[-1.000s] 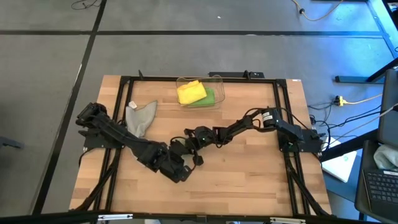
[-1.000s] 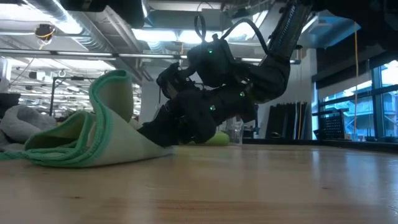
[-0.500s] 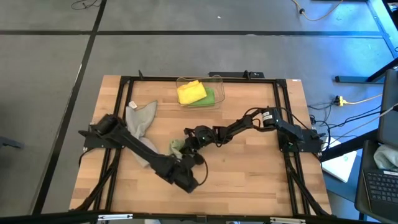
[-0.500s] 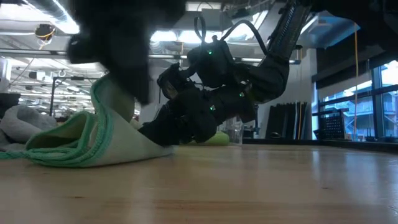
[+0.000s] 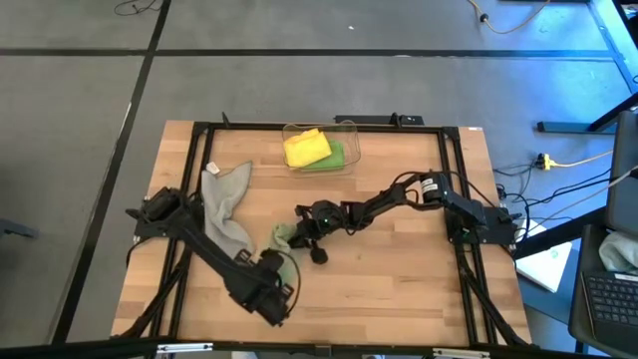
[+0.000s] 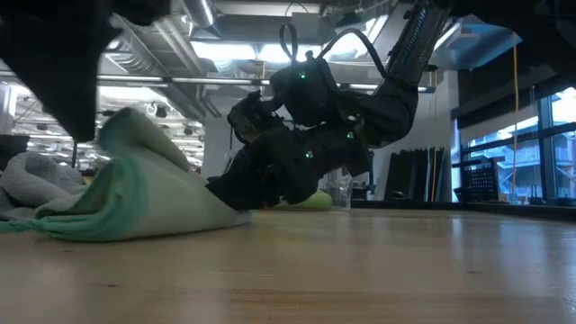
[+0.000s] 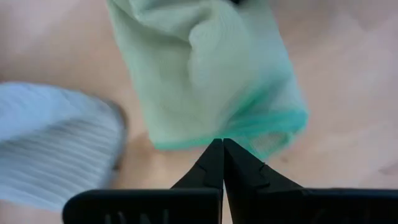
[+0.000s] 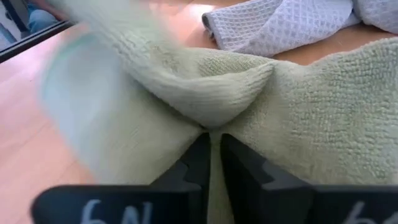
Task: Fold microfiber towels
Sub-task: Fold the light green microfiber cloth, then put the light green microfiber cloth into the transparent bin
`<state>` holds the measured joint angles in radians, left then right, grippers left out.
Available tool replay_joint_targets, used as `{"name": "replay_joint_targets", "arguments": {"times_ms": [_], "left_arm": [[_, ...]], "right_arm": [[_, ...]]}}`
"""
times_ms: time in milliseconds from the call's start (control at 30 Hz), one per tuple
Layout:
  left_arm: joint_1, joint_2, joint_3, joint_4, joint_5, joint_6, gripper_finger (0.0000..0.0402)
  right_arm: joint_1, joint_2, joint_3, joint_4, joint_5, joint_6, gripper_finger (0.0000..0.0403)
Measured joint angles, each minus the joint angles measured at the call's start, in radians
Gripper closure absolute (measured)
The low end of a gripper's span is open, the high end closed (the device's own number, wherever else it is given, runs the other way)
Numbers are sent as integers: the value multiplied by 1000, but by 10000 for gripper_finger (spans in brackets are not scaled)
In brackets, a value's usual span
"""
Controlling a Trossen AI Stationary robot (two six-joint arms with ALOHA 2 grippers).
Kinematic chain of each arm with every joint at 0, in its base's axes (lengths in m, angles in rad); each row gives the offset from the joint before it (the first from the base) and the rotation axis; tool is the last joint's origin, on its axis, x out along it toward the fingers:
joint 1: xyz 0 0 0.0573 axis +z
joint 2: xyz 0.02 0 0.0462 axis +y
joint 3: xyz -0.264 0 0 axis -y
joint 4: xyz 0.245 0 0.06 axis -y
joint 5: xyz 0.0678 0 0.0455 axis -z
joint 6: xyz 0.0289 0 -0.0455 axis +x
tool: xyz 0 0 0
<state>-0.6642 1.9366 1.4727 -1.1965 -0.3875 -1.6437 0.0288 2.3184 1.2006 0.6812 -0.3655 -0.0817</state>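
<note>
While pinching sage towel (image 8: 298, 118), right gripper (image 8: 214, 149), "6N"

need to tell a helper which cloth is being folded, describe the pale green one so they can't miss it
Start at the clear plastic bin at the table's far edge, then come toward the table's middle. There the right gripper pinches the pale sage green towel, a small bunched cloth with a teal hem. The grey towel beside it is larger and lies loose; the yellow and bright green ones sit in the bin.
</note>
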Motion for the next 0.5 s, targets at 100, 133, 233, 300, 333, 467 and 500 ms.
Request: {"name": "replay_joint_targets", "arguments": {"times_ms": [100, 133, 233, 300, 333, 467, 500], "left_arm": [[-30, 0, 0, 24, -11, -60, 401], [-40, 0, 0, 34, -18, -77, 401], [-63, 0, 0, 49, -30, -126, 401], [-75, 0, 0, 50, -39, -158, 401], [-79, 0, 0, 56, -46, -167, 401], [-85, 0, 0, 90, -94, -185, 401], [-85, 0, 0, 105, -110, -185, 401]], "right_arm": [[1, -33, -4, -28, -2, 1, 330], [1, -44, -4, -37, -3, 0, 320], [1, -86, -5, -26, -1, -1, 290], [1, -112, -4, -12, 4, -2, 271], [1, -120, -3, -7, 16, -2, 262], [1, -135, -3, 50, 49, -3, 231], [1, -138, -3, 67, 53, -3, 226]]}}
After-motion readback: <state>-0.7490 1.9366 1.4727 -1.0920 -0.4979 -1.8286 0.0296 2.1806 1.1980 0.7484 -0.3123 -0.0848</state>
